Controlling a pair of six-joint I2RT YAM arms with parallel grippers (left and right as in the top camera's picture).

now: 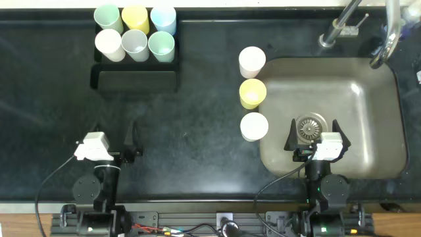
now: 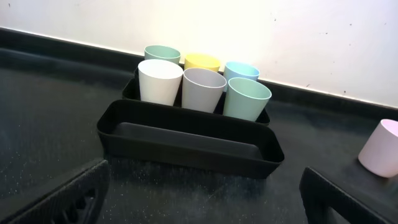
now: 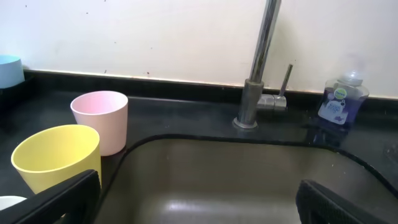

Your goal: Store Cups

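Black tray [image 1: 135, 80] holds six cups [image 1: 135, 43]; three, seemingly plastic, flank sink [image 1: 368, 99].

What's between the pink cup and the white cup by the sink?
A yellow cup stands between the pink cup and white cup; the top view shows it.

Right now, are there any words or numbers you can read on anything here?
Soap bottle beside the faucet: it has a label, but the print is too small and blurred to read.
Pink cup, yellow cup, black tray: no writing visible.
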